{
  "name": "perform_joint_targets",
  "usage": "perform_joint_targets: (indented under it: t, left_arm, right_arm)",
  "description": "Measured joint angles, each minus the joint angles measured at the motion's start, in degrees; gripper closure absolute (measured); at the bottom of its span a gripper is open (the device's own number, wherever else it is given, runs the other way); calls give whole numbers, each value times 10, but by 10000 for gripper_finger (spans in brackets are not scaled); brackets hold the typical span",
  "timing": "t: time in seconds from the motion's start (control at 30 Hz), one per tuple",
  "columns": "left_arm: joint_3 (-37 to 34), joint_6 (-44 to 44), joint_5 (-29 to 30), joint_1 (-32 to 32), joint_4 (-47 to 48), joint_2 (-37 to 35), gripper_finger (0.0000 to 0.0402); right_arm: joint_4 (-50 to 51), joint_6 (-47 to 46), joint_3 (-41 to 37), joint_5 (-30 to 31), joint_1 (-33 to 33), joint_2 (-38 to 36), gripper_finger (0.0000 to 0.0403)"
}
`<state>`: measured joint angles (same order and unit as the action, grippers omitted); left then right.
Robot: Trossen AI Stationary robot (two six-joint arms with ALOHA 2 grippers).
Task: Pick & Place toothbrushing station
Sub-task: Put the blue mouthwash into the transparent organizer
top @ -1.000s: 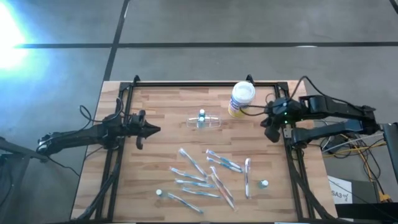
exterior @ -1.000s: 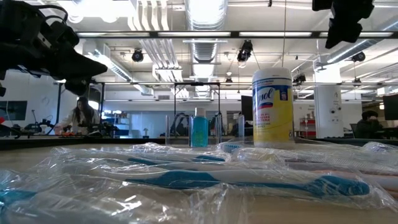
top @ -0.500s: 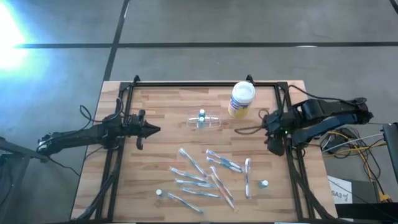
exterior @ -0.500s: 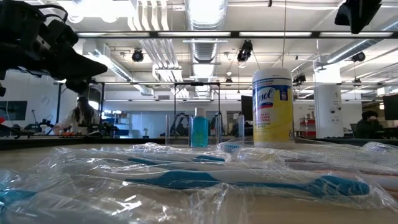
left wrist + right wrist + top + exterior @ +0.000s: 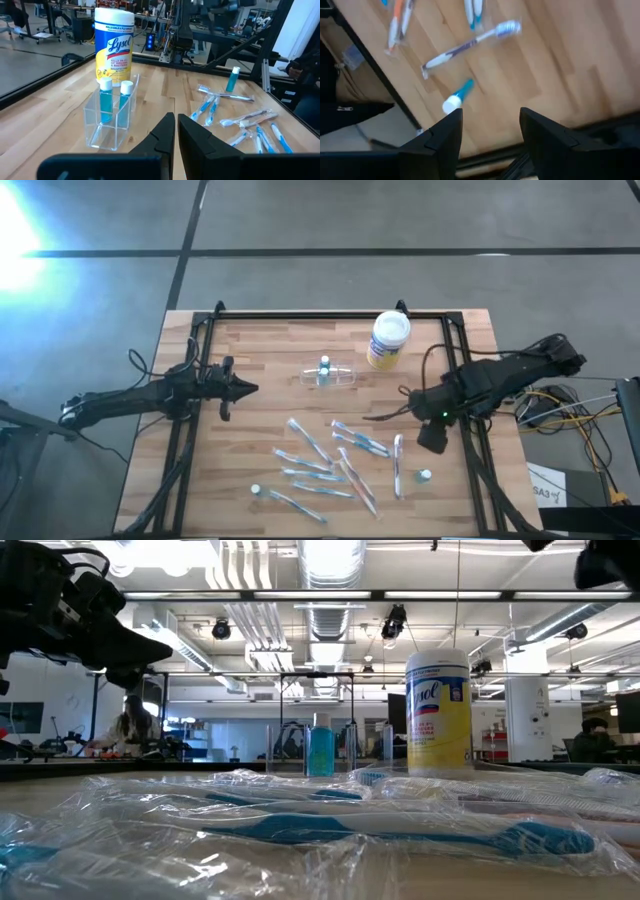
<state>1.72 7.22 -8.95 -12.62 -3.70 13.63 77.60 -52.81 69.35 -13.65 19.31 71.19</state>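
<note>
The toothbrushing station (image 5: 328, 375) is a small clear holder with two blue tubes standing in it, and it rests on its base on the wooden table (image 5: 260, 350), far of centre; it also shows in the left wrist view (image 5: 112, 117). My left gripper (image 5: 248, 388) is shut and hangs level over the table's left part, pointing at the station from a distance. My right gripper (image 5: 430, 442) is open and points down above the table's right edge, with nothing between its fingers (image 5: 445, 132). Below and ahead of it stands a white-capped blue tube (image 5: 457, 97).
A white-lidded, yellow-labelled canister (image 5: 388, 340) stands just right of the station. Several wrapped toothbrushes (image 5: 335, 460) lie spread over the near half, with small tubes (image 5: 424, 476) among them. Black frame rails (image 5: 465, 440) run along the table's sides.
My right gripper has swung from beside the canister along the right rail toward the table's near edge and has tipped over until it points down. Nothing on the table has moved.
</note>
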Motion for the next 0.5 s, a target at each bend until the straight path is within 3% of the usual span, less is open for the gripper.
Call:
perform_joint_targets:
  t: [0.23, 0.5]
  left_arm:
    - [0, 0, 0, 0, 12, 0, 376]
    - [0, -9, 0, 0, 12, 0, 376]
  right_arm:
    - [-2, -94, -1, -43, 25, 56, 207]
    - [-31, -156, -1, -49, 73, 100, 206]
